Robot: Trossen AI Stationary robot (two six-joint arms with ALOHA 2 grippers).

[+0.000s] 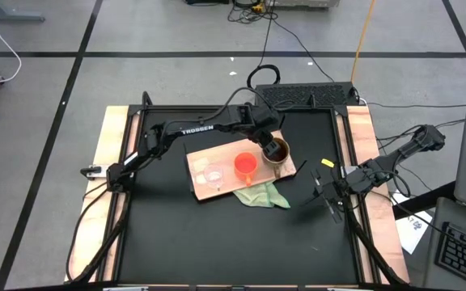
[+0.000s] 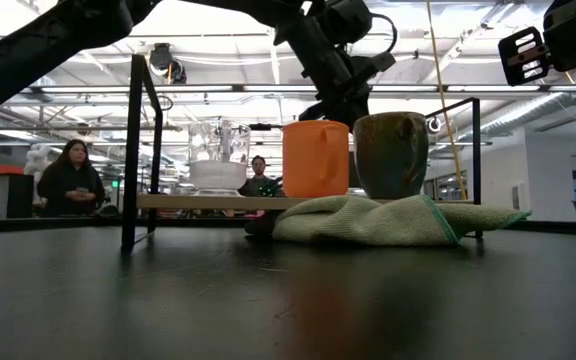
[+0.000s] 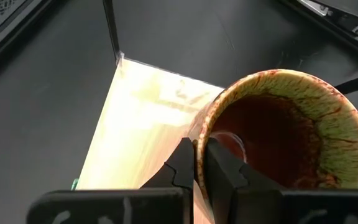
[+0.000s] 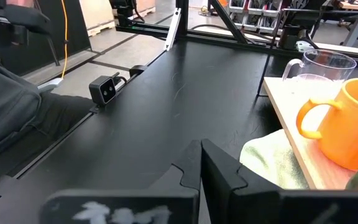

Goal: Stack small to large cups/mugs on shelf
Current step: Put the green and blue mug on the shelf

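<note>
The olive-brown mug [image 1: 277, 151] with a dark inside stands at the right end of the light-wood shelf board [image 1: 217, 187]. The orange mug [image 1: 245, 165] stands in the middle of the board and the clear glass cup [image 1: 213, 172] towards its left end, each on its base. My left gripper [image 3: 201, 144] reaches in from the far left and is shut on the olive mug [image 3: 291, 130]. My right gripper [image 4: 199, 149] hangs shut over the table's right side, apart from everything. In the low view the olive mug [image 2: 391, 155] stands level with the orange mug [image 2: 315, 158]. My left gripper pinches the wall of the olive mug at its rim [image 3: 205, 124], on the side towards the table's far edge. One finger [image 3: 225, 171] is inside the mug and the other [image 3: 180, 167] outside. The fingers slant down from above. The mug stays upright, its base level with the board.
A pale green cloth [image 1: 262, 195] lies bunched against the board's near right corner, partly under it. A black frame [image 2: 134, 150] runs round the table. Open black tabletop [image 1: 217, 242] lies along the near side. People [image 2: 72, 180] stand in the room behind.
</note>
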